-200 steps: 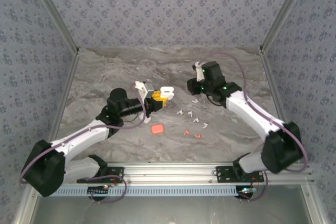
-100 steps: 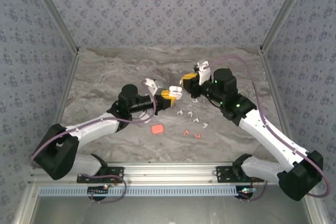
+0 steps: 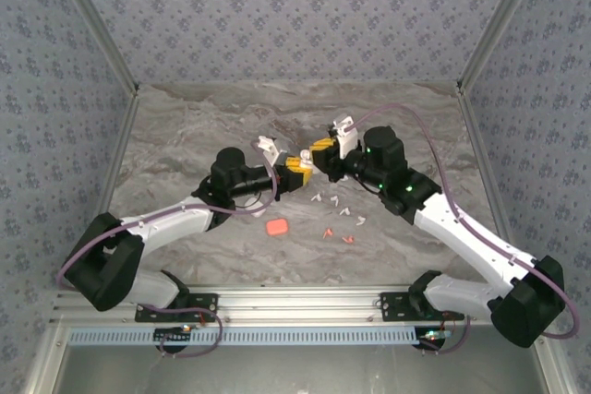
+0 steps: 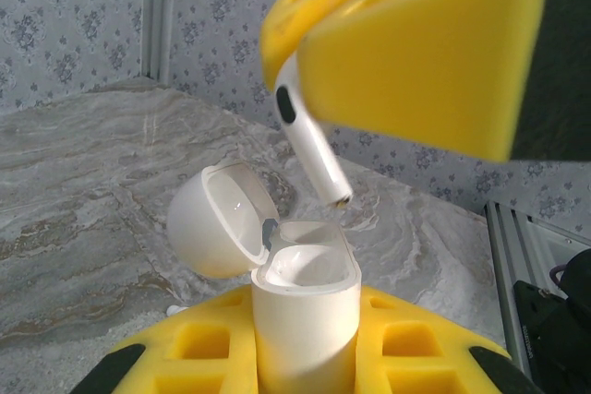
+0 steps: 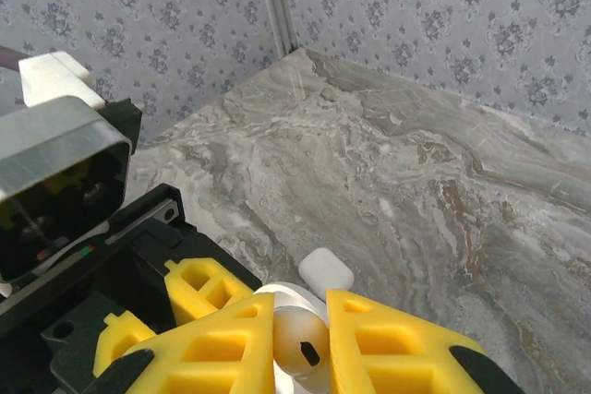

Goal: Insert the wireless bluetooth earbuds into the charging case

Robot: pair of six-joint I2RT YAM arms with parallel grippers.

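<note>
Over the grey marble table [image 3: 185, 117] our left gripper [image 3: 294, 170] hugs the open white round charging case [image 4: 305, 306], our right gripper [image 3: 320, 149] pinches one white stemmed earbud [image 4: 312, 140] just above it, not in yet; other tiny buds [image 3: 334, 200] wait

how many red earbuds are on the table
2. One red earbud lies on the marble table toward the near edge; the second sits just right of it. Others may be hidden.

Grey marbled table [image 3: 185, 126], scattered just nearward of the fingers [image 3: 295, 169] with loose white earbuds [image 3: 332, 200], two red earbuds [image 3: 348, 239] and a red case [image 3: 276, 226].
</note>
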